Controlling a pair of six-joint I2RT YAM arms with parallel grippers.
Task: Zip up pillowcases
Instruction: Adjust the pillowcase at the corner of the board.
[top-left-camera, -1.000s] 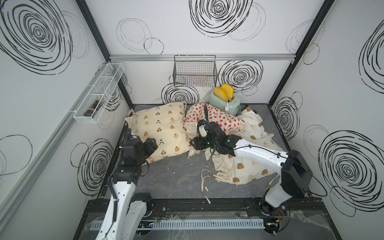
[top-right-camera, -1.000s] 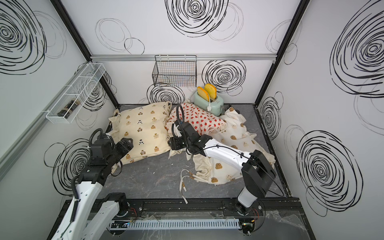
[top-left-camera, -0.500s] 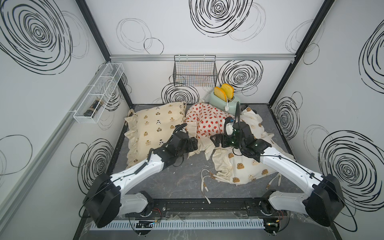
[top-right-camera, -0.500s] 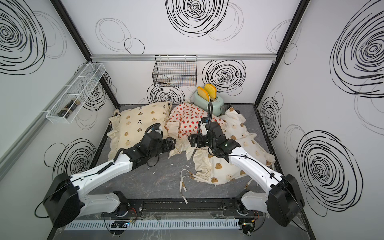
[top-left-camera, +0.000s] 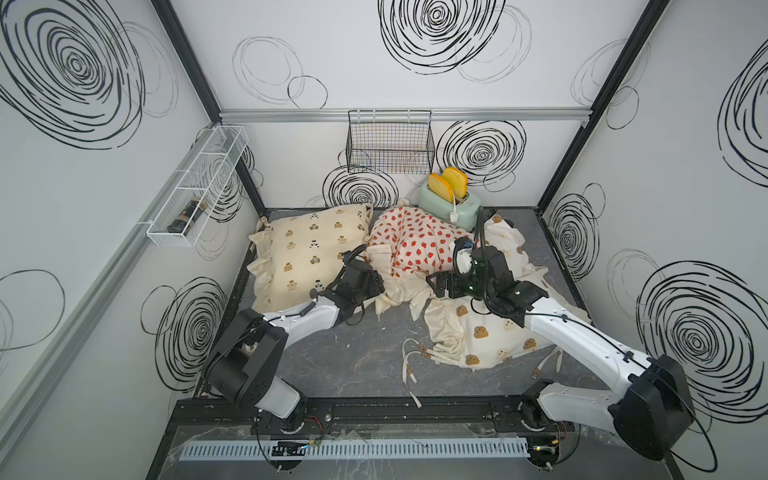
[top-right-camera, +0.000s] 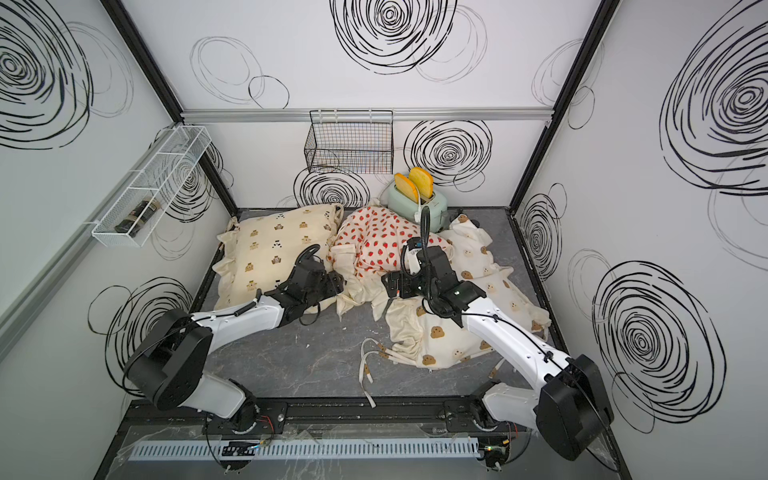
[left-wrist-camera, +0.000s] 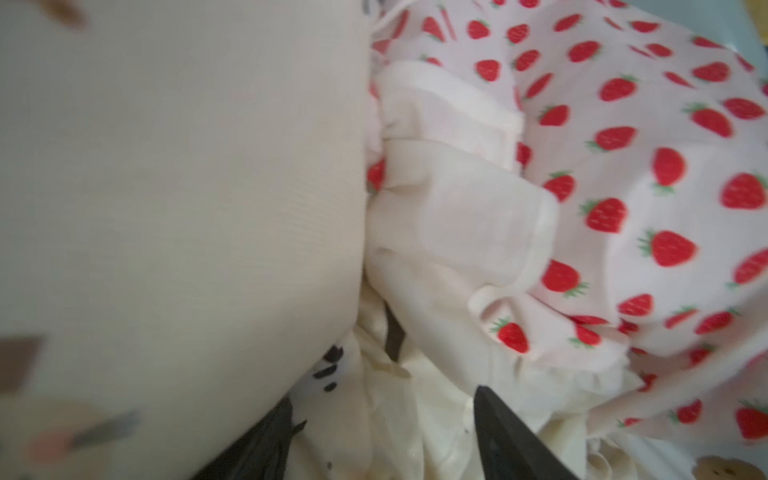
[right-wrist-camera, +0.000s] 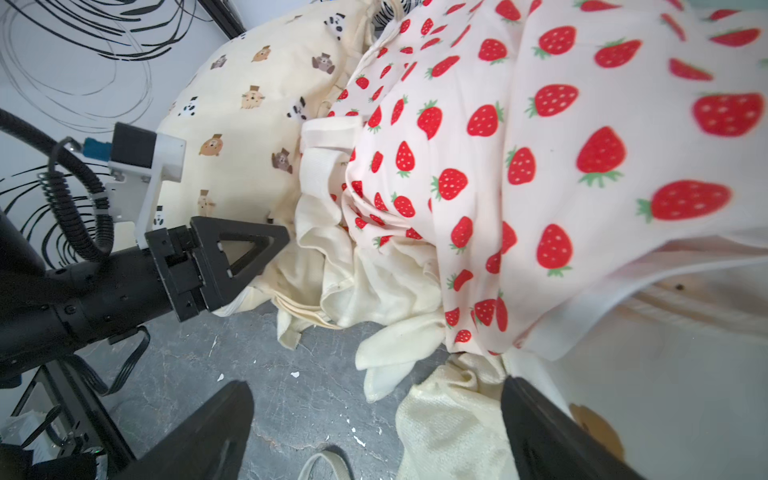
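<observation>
Three pillowcases lie across the back of the floor. The cream one with tiny bears and pandas (top-left-camera: 307, 249) is on the left, the strawberry one (top-left-camera: 415, 241) in the middle, and the white one with brown bear heads (top-left-camera: 490, 332) on the right. My left gripper (top-left-camera: 376, 282) (left-wrist-camera: 382, 436) sits low in the seam between the cream and strawberry cases, open, with cream frill between its fingers (left-wrist-camera: 511, 440). My right gripper (top-left-camera: 436, 286) (right-wrist-camera: 374, 432) stands wide open at the strawberry case's front edge, over a fold of the bear-head case and bare floor.
A mint toaster with two toast slices (top-left-camera: 451, 203) stands behind the strawberry case. A black wire basket (top-left-camera: 390, 145) hangs on the back wall, and a white wire shelf (top-left-camera: 199, 187) holding a dark bottle (top-left-camera: 187, 214) on the left wall. Loose ties (top-left-camera: 415, 361) trail over the grey floor (top-left-camera: 353, 353).
My left arm has swung in from the left front and dropped to the seam between the cream and strawberry cases. My right gripper has shifted rightward and opened wider.
</observation>
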